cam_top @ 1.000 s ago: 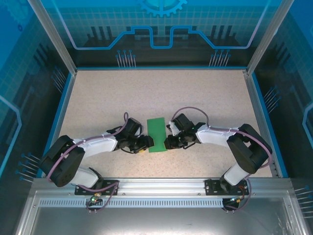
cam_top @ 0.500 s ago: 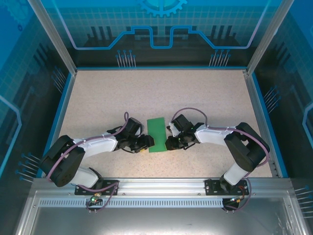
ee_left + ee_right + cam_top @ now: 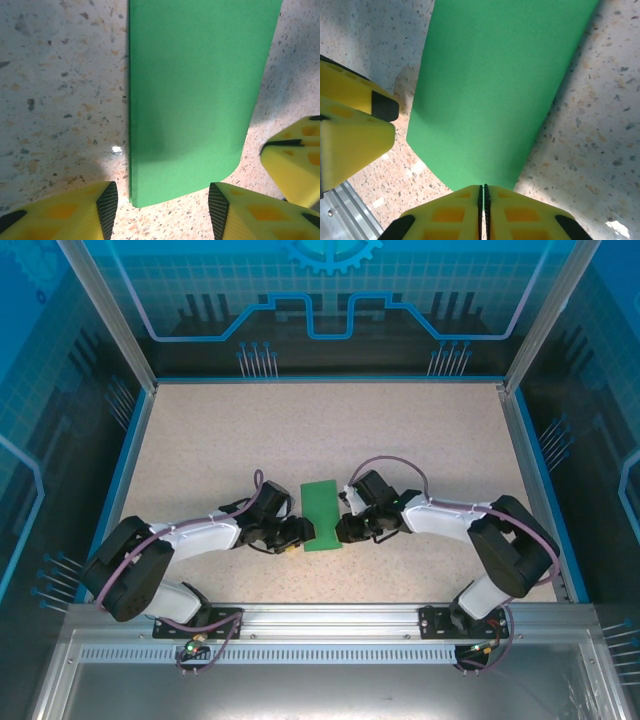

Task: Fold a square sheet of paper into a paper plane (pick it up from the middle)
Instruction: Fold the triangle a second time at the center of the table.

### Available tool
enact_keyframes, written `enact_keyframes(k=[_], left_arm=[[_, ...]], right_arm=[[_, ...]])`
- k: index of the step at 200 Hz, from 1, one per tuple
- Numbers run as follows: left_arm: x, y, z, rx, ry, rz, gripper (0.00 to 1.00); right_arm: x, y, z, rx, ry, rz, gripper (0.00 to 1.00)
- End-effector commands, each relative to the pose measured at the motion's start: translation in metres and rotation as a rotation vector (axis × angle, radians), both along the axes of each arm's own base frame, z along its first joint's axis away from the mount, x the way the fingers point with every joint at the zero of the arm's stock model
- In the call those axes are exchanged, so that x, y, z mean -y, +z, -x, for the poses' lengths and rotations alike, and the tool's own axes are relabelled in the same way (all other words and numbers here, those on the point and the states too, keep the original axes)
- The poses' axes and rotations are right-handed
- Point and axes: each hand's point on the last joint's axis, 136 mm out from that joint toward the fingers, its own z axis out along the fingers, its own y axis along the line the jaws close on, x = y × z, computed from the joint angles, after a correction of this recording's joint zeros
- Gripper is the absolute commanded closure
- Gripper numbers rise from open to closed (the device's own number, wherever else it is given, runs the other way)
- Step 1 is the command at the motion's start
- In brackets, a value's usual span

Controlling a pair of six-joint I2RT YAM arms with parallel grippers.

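The left pincer (image 3: pixel 163 202) stands spread, holding nothing. Its two yellow fingers (image 3: pixel 75 212) sit low over the table (image 3: pixel 60 100), one to either side of the near end of the green sheet of paper (image 3: pixel 195 95). The black pads face each other across that end, each just beside an edge of the sheet, and a thin strip of speckled table shows on the left side.

The right pincer (image 3: pixel 483 200) is pressed together, its fingers meeting along a thin dark seam with no gap. The rounded near edge of the sheet (image 3: pixel 495 95) runs right up to these fingertips and disappears behind them. Whether that edge is nipped between the pads cannot be told.

From above, the left pincer (image 3: pixel 300 532) and right pincer (image 3: pixel 343 530) face each other across the near end of the sheet (image 3: pixel 321 512). The sheet lies between them as a narrow rectangle, its long sides running away from the arm bases. It rests on the table (image 3: pixel 400 430) around the middle, towards the front, with a dark line down one long edge in the left wrist view.
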Motion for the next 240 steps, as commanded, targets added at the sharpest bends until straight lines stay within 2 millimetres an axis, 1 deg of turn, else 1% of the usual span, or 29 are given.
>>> enact_keyframes(k=[1, 13, 59, 95, 156, 201, 240], left_arm=[[0.001, 0.008, 0.004, 0.004, 0.000, 0.013, 0.44], [0.000, 0.010, 0.004, 0.007, 0.001, 0.014, 0.44], [0.001, 0.013, 0.003, 0.015, 0.006, 0.027, 0.42], [0.002, 0.008, 0.004, 0.006, 0.009, 0.029, 0.41], [0.003, 0.003, 0.002, 0.001, 0.011, 0.029, 0.40], [0.008, 0.000, -0.004, 0.008, 0.006, 0.024, 0.41], [0.012, -0.001, -0.008, 0.011, 0.004, 0.028, 0.42]], right_arm=[[-0.008, -0.005, 0.000, -0.018, 0.013, -0.008, 0.89], [-0.006, -0.008, -0.001, -0.017, 0.009, 0.006, 0.89], [0.003, -0.024, 0.003, -0.034, 0.006, 0.062, 0.90], [0.011, -0.034, 0.007, -0.048, 0.001, 0.093, 0.91], [0.024, -0.042, 0.012, -0.065, -0.019, 0.116, 0.92], [0.027, -0.050, 0.016, -0.079, -0.025, 0.116, 0.93], [0.028, -0.052, 0.016, -0.083, -0.029, 0.110, 0.93]])
